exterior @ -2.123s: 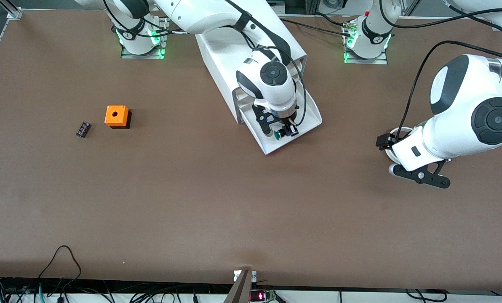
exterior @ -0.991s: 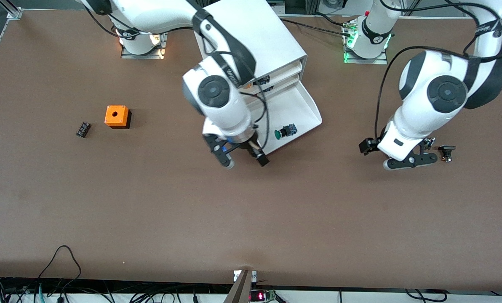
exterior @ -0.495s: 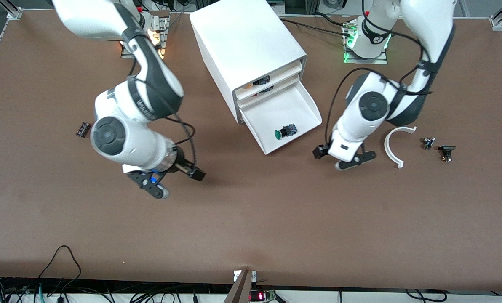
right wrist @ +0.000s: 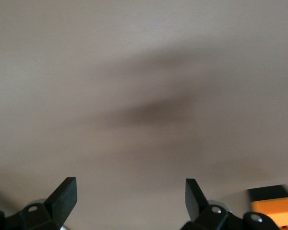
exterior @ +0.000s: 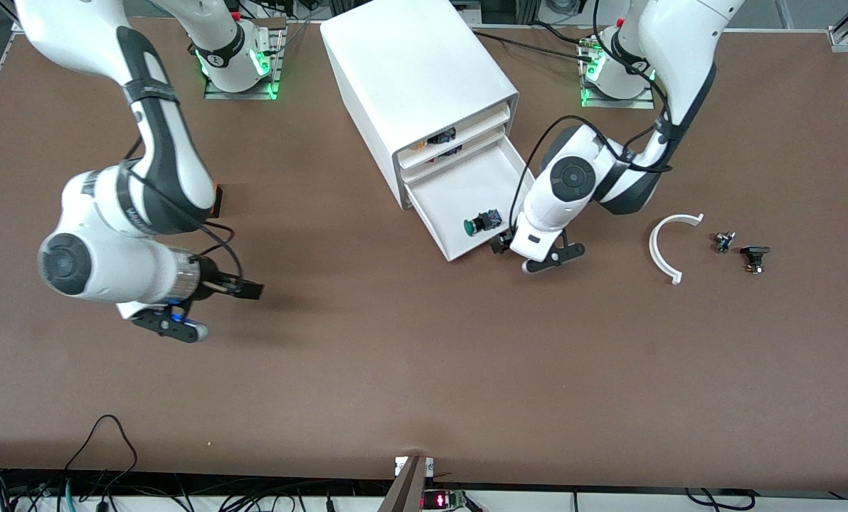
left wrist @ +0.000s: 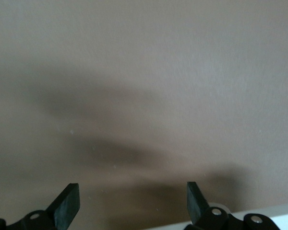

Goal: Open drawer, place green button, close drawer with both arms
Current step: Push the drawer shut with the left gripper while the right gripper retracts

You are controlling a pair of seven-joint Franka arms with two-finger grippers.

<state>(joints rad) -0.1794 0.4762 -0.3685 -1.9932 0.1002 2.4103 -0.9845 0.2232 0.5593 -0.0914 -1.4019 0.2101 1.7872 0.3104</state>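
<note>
White cabinet (exterior: 417,78) with a white drawer (exterior: 499,181) at frame centre; the button (exterior: 481,222) has a green cap on a black body. The table (exterior: 424,370) is plain brown. At right lie a white curved strip (exterior: 662,249) and small black parts (exterior: 753,256) (one with silvery glints).

Even overhead light, soft shadows (wrist views smeared).

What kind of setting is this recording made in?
Likely a robotics lab bench: a brown table carrying a white boxy drawer cabinet, bolted-down arm bases with green lights, and loose cables along its near edge.
</note>
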